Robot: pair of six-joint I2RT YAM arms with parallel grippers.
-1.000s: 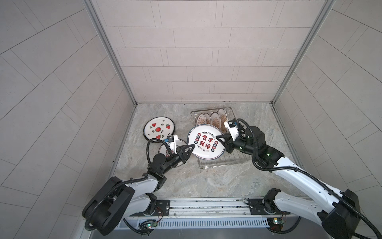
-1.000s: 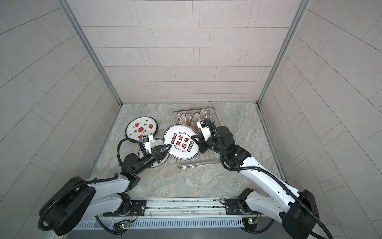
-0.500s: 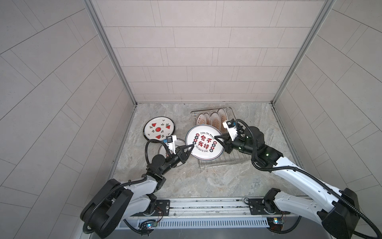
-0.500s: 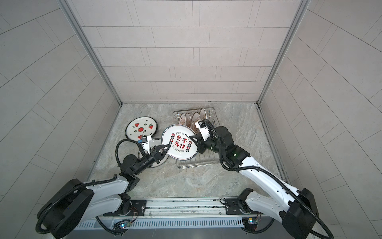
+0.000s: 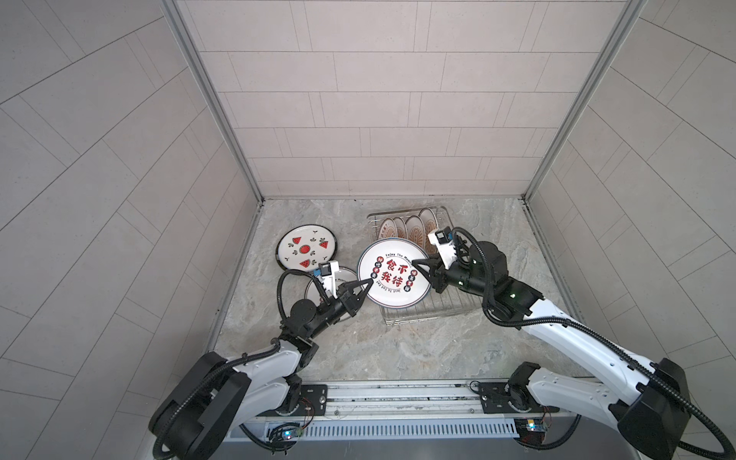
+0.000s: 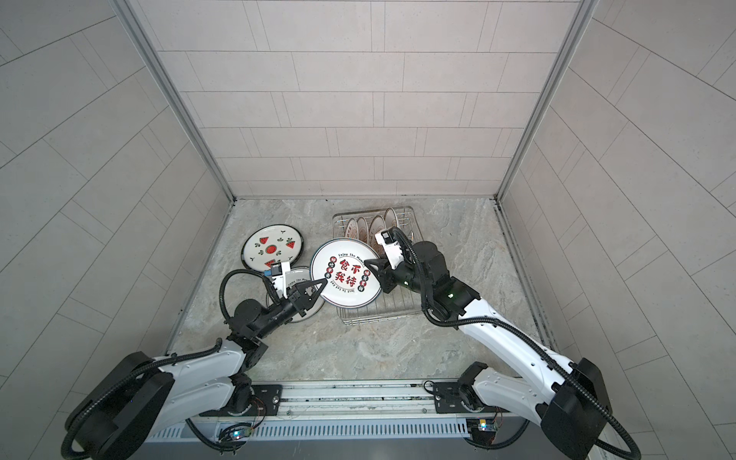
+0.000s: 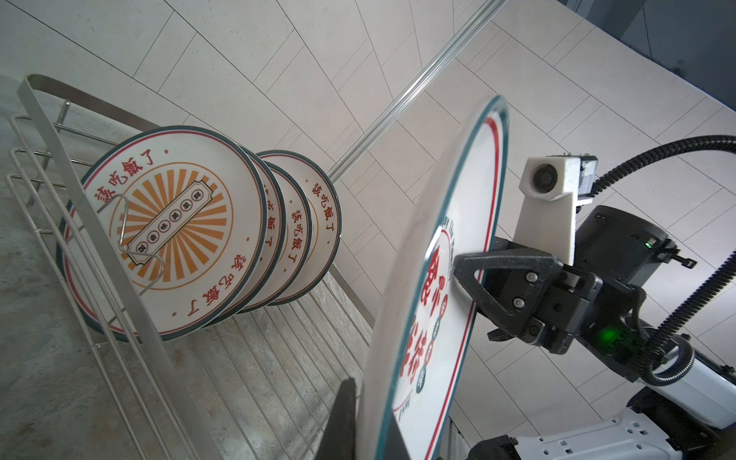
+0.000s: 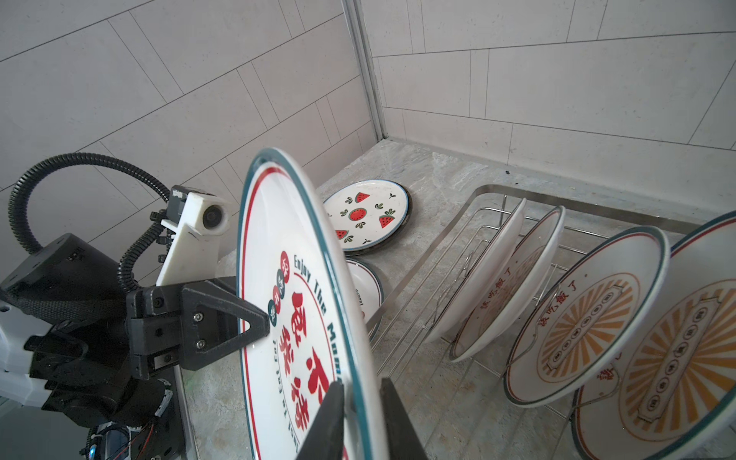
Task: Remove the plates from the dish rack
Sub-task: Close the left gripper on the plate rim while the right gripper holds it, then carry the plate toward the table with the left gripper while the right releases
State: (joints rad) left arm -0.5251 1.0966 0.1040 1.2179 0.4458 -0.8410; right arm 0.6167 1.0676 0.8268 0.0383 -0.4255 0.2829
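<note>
In a top view the left arm [image 5: 255, 370] rises from its base at 7 o'clock and stretches toward 1 o'clock, its wrist camera on top. The left gripper [image 5: 368, 283] is clamped on the plate [image 5: 392, 275] at the 8 o'clock rim, one finger across the printed face. The right arm [image 5: 577, 338] reaches from its base at 5 o'clock toward 10 o'clock. The right gripper [image 5: 416, 265] sits astride the rim at 3 o'clock. The right wrist view shows its jaws parted, one finger [image 8: 398, 422] standing clear of the plate's back.
</note>
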